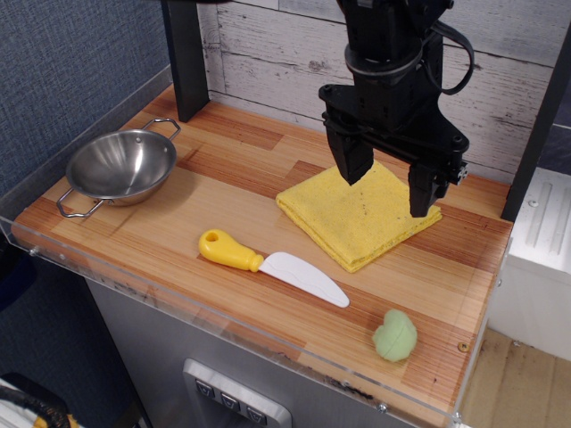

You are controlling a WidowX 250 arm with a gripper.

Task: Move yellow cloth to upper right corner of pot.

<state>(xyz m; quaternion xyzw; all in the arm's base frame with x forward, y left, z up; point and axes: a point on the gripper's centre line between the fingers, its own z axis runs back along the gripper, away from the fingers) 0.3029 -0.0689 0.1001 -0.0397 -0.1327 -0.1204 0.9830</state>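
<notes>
The yellow cloth lies flat and folded on the wooden table, and I take it as the landmark. Over its far part hangs the black tool, with its two fingers spread wide apart and nothing between them; the fingertips do not touch the cloth. The left finger stands over the far edge of the cloth and the right finger over its right corner.

Well apart to the left of the cloth stands the pot, near the left edge of the table, and it looks empty inside. Just in front of the cloth, toward the camera, lies one knife with a yellow handle and a white blade. In front of the cloth and to the right sits one small green lump. Between the cloth and the pot there is only bare wood.

Counted: one cloth, one pot, one knife, one green lump, one tool.
</notes>
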